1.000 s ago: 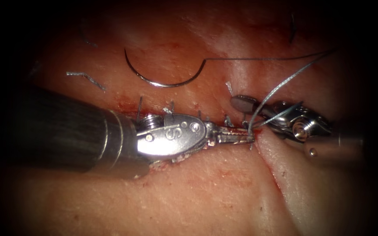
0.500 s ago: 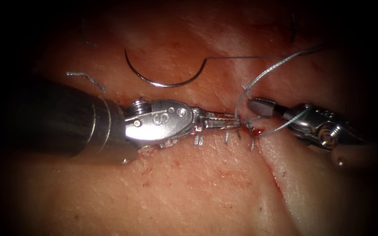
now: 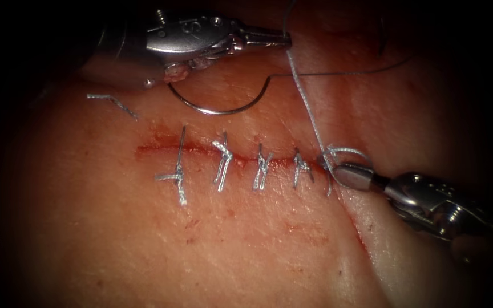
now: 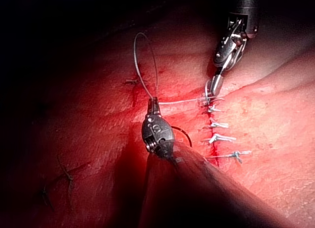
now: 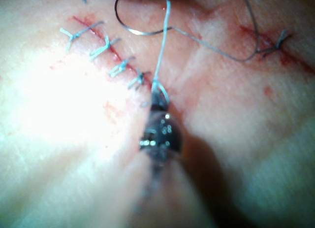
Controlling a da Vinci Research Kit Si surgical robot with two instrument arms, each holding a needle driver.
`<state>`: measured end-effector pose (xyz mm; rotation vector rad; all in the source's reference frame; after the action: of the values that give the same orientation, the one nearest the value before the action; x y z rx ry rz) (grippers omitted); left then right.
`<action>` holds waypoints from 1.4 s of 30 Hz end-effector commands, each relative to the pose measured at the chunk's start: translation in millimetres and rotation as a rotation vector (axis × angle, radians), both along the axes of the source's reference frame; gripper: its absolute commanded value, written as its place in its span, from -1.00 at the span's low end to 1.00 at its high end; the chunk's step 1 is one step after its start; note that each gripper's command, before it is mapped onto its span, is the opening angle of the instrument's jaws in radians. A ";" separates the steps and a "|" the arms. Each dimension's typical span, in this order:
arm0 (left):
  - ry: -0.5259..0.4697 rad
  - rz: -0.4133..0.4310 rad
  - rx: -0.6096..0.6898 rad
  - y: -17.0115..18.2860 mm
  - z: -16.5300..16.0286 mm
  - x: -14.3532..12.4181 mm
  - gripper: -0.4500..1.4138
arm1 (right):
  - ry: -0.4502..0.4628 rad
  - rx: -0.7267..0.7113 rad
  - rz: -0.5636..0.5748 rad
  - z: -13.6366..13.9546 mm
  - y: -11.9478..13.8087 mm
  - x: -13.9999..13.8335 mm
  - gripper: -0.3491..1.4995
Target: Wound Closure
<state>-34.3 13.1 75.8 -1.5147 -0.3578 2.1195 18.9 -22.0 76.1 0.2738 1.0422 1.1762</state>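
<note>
The cut (image 3: pixel 161 151) runs across the tissue (image 3: pixel 246 245) with several tied stitches (image 3: pixel 261 168) over it. My left tool (image 3: pixel 281 39) is above the cut, jaws shut on the thread (image 3: pixel 306 108), which runs taut down to a small loop (image 3: pixel 343 151) at the cut's right end. There my right tool (image 3: pixel 343 171) has its jaws shut inside the loop. The curved needle (image 3: pixel 218 108) lies free on the tissue above the cut, not in it. The left tool (image 4: pixel 153 106), right tool (image 4: pixel 214 87), right tool (image 5: pixel 158 107) and thread (image 5: pixel 165 41) show close up.
A cut end of thread (image 3: pixel 112 102) lies on the tissue at the upper left. The thread from the needle's tail (image 3: pixel 343 74) trails off to the right. Red fluid lines the cut. A second stitched cut (image 5: pixel 278 41) lies nearby.
My left tool has left the cut's right end and risen far up, drawing the thread taut. The loop around the right tool has shrunk. The right tool has dropped slightly toward the cut's end.
</note>
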 end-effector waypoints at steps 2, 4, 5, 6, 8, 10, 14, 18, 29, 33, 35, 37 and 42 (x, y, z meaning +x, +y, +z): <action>0.012 -0.006 0.001 1.4 1.3 -1.1 -1.00 | 0.011 0.006 -0.014 0.5 -1.1 1.1 -1.00; 0.020 0.003 0.001 2.5 2.5 -1.8 -1.00 | 0.013 -0.001 -0.029 0.2 -1.4 1.4 -1.00; 0.021 0.003 -0.001 2.9 2.9 -2.0 -1.00 | 0.014 -0.005 -0.038 0.1 -1.6 1.5 -1.00; 0.023 0.006 -0.003 3.4 3.7 -2.4 -1.00 | 0.015 -0.010 -0.045 0.1 -1.9 1.7 -1.00; 0.031 0.008 -0.009 4.3 5.1 -3.0 -1.00 | 0.023 -0.008 -0.071 -0.1 -3.0 1.9 -1.00; 0.036 0.008 -0.012 4.8 5.7 -3.2 -1.00 | 0.035 -0.007 -0.093 -0.3 -3.9 2.0 -1.00; 0.052 0.009 -0.017 6.5 7.3 -3.6 -1.00 | 0.044 -0.012 -0.117 -1.1 -5.2 2.3 -1.00; 0.066 0.010 -0.018 8.7 8.6 -3.5 -1.00 | 0.045 -0.044 -0.147 -1.9 -5.6 2.3 -1.00; 0.153 -0.071 -0.111 12.1 10.8 -4.4 -1.00 | 0.067 -0.058 -0.173 -3.7 -7.2 2.2 -1.00; 0.176 -0.079 -0.154 13.1 11.2 -4.4 -1.00 | 0.074 -0.069 -0.185 -4.5 -7.7 2.4 -1.00; 0.190 -0.080 -0.186 14.1 11.5 -4.3 -1.00 | 0.077 -0.078 -0.202 -5.1 -8.2 2.5 -1.00; 0.210 -0.082 -0.222 15.3 11.8 -4.1 -1.00 | 0.080 -0.084 -0.208 -5.6 -8.6 2.6 -1.00; 0.239 -0.085 -0.274 16.6 11.7 -4.7 -1.00 | 0.081 -0.101 -0.230 -6.3 -9.1 2.8 -1.00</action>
<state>-38.5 29.4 87.2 -1.3633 0.0865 2.3248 20.9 -30.5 69.4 0.3513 1.1044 0.9099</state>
